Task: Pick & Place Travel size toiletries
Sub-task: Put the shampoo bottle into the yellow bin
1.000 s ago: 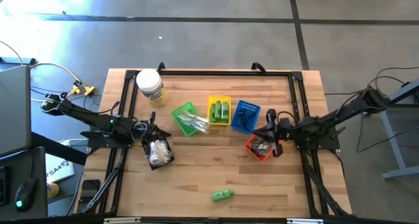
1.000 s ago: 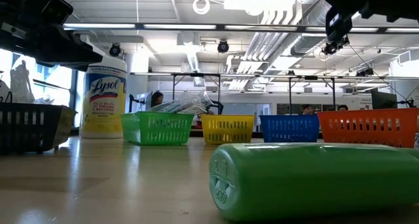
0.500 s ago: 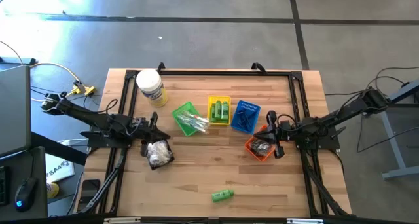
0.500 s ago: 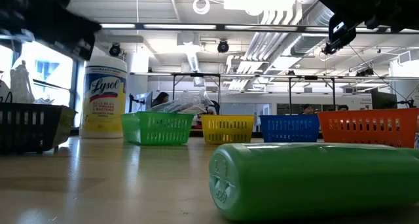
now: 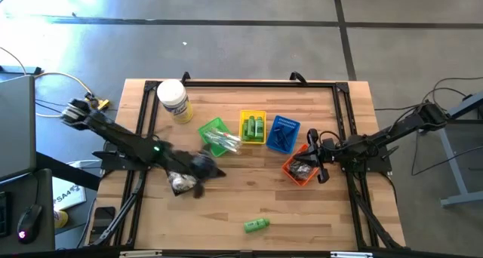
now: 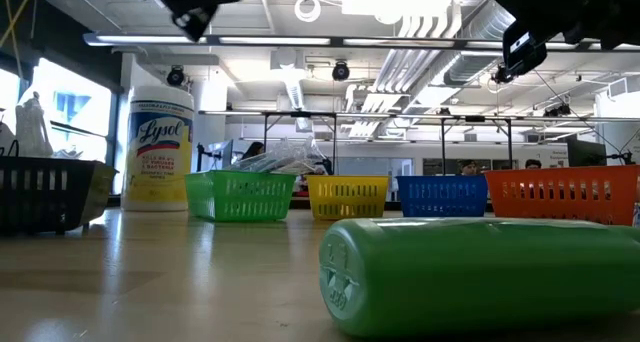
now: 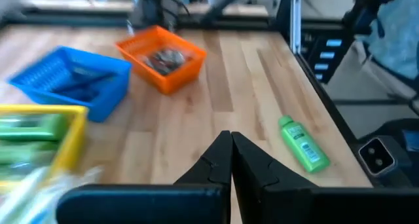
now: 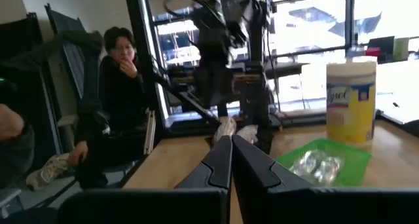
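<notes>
From above we see the left tool (image 5: 205, 166) closed and empty over the black basket (image 5: 183, 179); the right tool (image 5: 312, 154) closed and empty at the orange basket (image 5: 299, 170). A lone green bottle (image 5: 256, 225) lies on the bare surface (image 5: 226, 201) near the front edge, more bottles in the yellow basket (image 5: 253, 127), wrapped sticks in the green basket (image 5: 216, 138). At surface level we see the bottle lying close up (image 6: 480, 274), the baskets lined behind, a big white jar (image 6: 161, 150) at left. From the left wrist we see shut fingers (image 7: 216, 165) and the bottle (image 7: 302, 143) well apart from the orange basket (image 7: 161, 57) and blue basket (image 7: 72, 78). From the right wrist we see shut fingers (image 8: 218, 163), a seated person (image 8: 114, 106).
</notes>
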You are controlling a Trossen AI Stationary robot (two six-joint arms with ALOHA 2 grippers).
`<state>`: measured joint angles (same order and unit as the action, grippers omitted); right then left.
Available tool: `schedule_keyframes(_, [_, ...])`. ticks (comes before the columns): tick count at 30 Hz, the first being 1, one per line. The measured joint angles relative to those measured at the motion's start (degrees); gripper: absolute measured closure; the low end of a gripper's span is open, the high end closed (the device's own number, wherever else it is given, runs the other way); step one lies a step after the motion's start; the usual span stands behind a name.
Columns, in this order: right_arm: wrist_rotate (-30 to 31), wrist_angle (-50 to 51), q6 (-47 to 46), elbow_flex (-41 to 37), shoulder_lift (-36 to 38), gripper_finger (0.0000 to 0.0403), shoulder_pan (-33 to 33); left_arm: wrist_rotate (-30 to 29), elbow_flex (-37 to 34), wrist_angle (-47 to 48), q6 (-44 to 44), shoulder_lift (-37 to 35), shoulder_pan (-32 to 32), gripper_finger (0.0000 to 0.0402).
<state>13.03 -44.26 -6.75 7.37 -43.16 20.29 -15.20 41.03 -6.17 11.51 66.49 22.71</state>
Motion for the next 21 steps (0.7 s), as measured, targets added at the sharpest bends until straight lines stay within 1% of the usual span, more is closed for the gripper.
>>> schedule_keyframes(3, [-0.02,1.30,-1.05,0.00,-0.02,0.0400,0.00,0.03,7.71,1.40,3.01,10.11,1.06,0.0401])
schedule_keyframes(5, [-0.25,1.15,-1.09,0.00,0.00,0.0400,0.00,0.07,13.39,4.00,5.68,16.87,1.68,0.0395])
schedule_keyframes(7, [-0.92,1.19,-1.19,0.00,0.00,0.0400,0.00,0.43,19.61,8.87,9.70,23.44,2.08,0.0380])
schedule_keyframes(9, [-1.57,1.17,-1.62,0.00,0.00,0.0400,0.02,2.82,26.90,15.42,13.89,29.92,2.50,0.0360])
schedule_keyframes(12, [-1.44,1.19,-3.11,0.00,0.00,0.0400,0.00,5.26,38.38,25.66,17.16,39.58,3.05,0.0319])
schedule_keyframes(15, [-1.62,1.18,-3.10,0.01,0.00,0.0400,0.01,8.24,49.68,34.84,17.50,48.50,3.62,0.0268])
schedule_keyframes(18, [-1.61,1.21,-3.14,0.01,0.00,0.0400,0.00,10.47,59.69,40.66,17.12,55.75,4.29,0.0212])
schedule_keyframes(21, [-1.62,1.84,-3.17,0.07,0.00,0.0400,0.00,12.67,67.69,43.95,17.00,61.55,5.06,0.0160])
